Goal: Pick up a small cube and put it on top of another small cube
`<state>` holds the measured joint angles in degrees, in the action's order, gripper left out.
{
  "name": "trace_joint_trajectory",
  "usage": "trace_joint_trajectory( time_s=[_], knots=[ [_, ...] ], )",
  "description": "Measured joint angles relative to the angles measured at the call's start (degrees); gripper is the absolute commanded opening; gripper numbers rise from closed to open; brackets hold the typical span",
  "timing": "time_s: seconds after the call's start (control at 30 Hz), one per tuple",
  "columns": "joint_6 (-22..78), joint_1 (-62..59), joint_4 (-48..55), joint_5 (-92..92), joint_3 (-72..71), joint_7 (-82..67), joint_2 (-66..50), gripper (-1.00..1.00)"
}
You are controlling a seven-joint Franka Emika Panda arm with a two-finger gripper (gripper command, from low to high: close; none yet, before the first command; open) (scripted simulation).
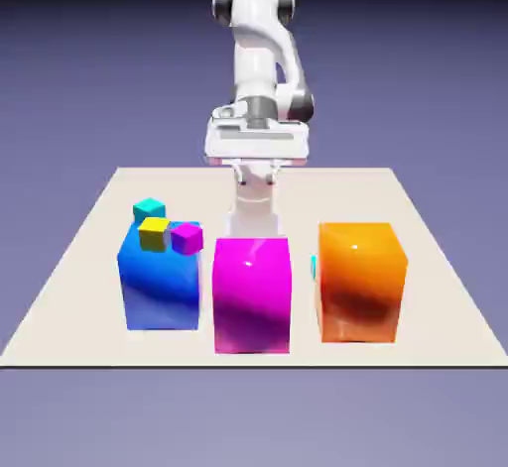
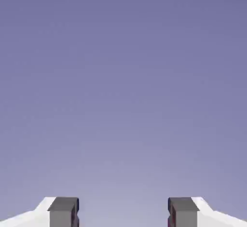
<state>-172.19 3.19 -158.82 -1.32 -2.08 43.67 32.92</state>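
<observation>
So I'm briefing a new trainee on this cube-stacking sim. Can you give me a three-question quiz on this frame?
1. True or false: the gripper is holding the cyan cube.
2. Which big block bears the three tiny cubes? A) blue block B) magenta block C) orange block
3. Fill in: beside the cyan cube sit a yellow cube and a ____ cube.

Key: 1 false, the fingers stand apart with only backdrop between; 2 A; 3 purple.

Simulated tabletop [image 1: 89,257], coloured blocks, plain violet backdrop.
</observation>
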Motion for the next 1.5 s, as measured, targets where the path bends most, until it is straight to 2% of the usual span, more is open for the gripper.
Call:
trace_joint_trajectory(
  time_s=[0.5, 0.93, 1.0, 1.1, 1.47, 1.5],
  knots=[
    [23.76, 14.30, 15.16, -17.91, -30.77, 4.28, -8.71, 0.00],
    [40.81, -0.89, 7.61, -31.71, -57.77, -8.57, -31.72, 0.00],
    [39.91, -1.35, 4.54, -31.16, -57.27, -10.89, -33.66, 0.00],
    [38.04, -11.57, -0.20, -29.93, -55.79, -14.29, -36.21, 0.00],
    [36.46, -4.36, 1.90, -54.82, -40.36, 2.87, -52.72, 0.00],
    [36.41, -4.15, 1.97, -55.62, -39.86, 3.42, -53.26, -1.00]
  ],
)
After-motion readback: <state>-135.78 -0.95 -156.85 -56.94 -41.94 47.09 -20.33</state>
